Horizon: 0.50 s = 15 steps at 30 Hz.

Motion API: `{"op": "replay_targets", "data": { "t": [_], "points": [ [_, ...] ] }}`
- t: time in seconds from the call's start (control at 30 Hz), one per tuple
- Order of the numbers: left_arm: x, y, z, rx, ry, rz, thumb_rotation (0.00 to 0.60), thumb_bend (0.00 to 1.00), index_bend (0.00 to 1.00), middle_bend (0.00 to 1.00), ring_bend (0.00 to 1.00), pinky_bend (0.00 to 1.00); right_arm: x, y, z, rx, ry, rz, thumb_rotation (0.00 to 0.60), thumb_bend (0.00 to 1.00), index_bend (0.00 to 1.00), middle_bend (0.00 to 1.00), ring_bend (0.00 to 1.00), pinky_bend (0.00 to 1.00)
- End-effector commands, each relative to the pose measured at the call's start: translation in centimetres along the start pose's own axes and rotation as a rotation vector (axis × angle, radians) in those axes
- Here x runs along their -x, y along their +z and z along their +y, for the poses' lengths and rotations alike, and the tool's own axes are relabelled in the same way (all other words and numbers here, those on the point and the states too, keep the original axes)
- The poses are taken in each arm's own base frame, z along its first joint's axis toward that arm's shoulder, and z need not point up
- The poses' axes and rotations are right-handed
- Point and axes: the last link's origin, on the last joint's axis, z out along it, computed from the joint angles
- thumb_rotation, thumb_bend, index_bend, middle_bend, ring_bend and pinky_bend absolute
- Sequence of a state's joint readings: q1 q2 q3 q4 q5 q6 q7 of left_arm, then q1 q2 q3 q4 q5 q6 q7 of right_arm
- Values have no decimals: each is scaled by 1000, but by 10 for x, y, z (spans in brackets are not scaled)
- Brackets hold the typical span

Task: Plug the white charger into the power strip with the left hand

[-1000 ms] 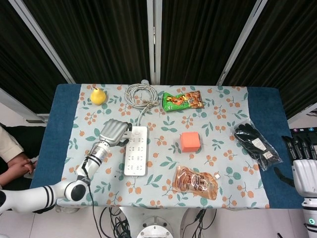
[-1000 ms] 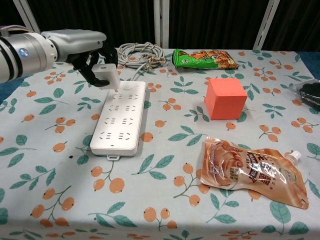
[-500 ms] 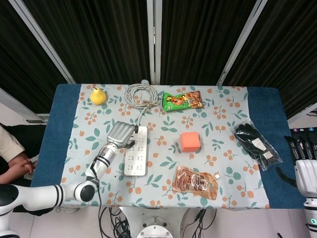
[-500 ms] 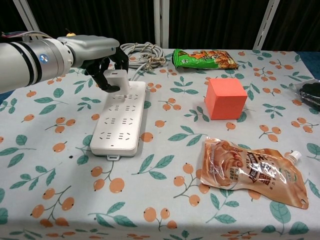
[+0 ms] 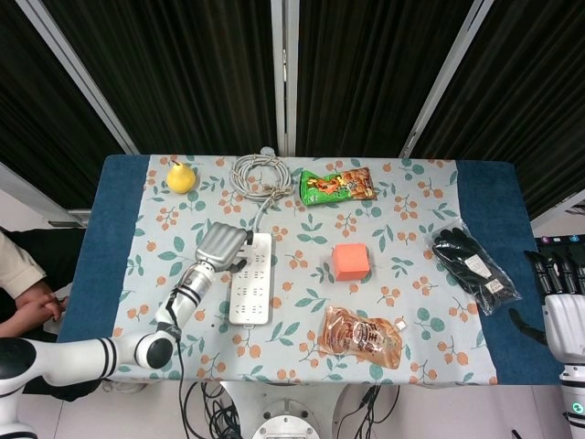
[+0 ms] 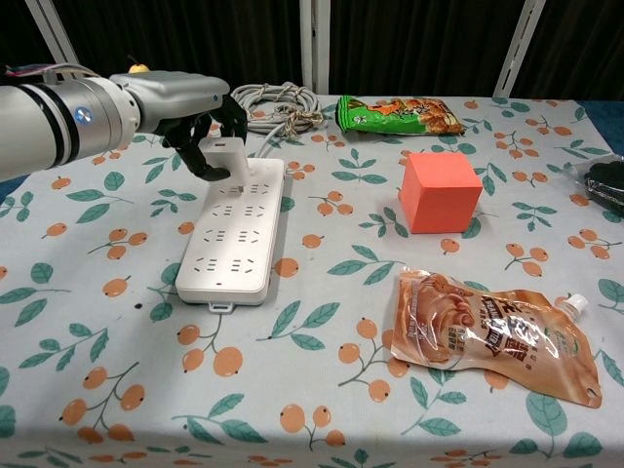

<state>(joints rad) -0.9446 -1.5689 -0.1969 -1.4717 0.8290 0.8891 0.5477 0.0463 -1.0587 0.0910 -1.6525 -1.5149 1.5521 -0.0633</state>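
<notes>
The white power strip (image 6: 235,227) (image 5: 251,290) lies lengthwise on the floral tablecloth, its cord running back to a coil. My left hand (image 6: 200,117) (image 5: 219,245) hovers over the strip's far end and grips the white charger (image 6: 227,158), which stands upright on that end; whether its prongs sit in a socket I cannot tell. In the head view the hand hides the charger. My right hand (image 5: 559,294) hangs off the table's right edge with its dark fingers apart and nothing in it.
An orange cube (image 6: 440,191), a brown spouted pouch (image 6: 492,333) and a green snack bag (image 6: 400,115) lie right of the strip. The coiled grey cable (image 5: 260,175) and a yellow pear (image 5: 181,176) sit at the back; bagged black gloves (image 5: 473,263) at the right.
My left hand carried the charger rightward and down from above the strip's far left corner onto its far end, then settled there.
</notes>
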Motion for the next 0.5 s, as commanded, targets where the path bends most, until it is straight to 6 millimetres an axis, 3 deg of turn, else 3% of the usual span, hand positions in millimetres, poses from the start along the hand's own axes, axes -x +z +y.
{"op": "replay_targets", "data": {
  "t": [0.03,0.5],
  "points": [
    [0,0,-2,-1,7,0,600,423,703,791,639,733,0,0,0,1,-1,-1,600,154,0,118,0,11],
    [1,-2,-5,-4,15,-12,600,423,703,791,639,731,0,-1,0,5,-1,0,600,155,0,118,0,11]
  ]
}}
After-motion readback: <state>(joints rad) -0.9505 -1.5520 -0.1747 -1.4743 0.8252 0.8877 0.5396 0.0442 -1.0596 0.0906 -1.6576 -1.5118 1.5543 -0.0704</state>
